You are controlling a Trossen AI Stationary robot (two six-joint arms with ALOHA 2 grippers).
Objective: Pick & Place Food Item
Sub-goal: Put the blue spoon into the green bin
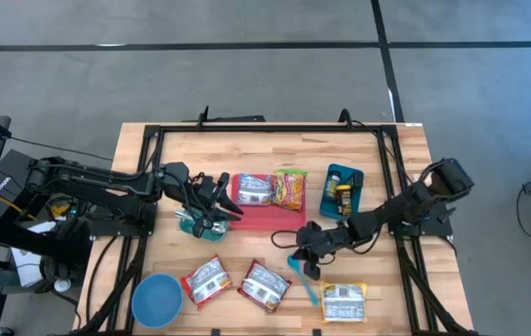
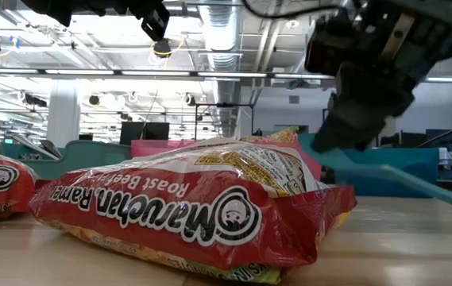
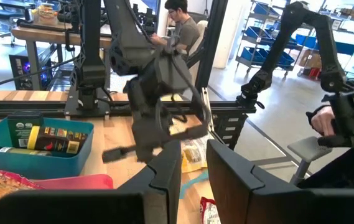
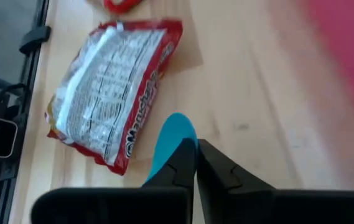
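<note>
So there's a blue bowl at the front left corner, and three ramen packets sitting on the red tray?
Not quite: the high view shows two packets, a red one and a yellow one, on the red tray. The blue bowl is indeed at the front left corner.

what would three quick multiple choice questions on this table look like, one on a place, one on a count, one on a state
1. Where is the blue bowl?
A. near the table's front left corner
B. on the red tray
C. inside the teal bin

2. How many red noodle packets lie on bare wood in front of the red tray?
A. none
B. two
C. five

3. How does the right gripper stand?
A. wide open above the bin
B. shut on the teal spoon
C. shut on a noodle packet

Answers:
1 A, the high view shows it at the lower left by the table edge.
2 B, two red packets lie side by side there.
3 B, the right wrist view shows the fingers pinched on the spoon's handle.
</note>
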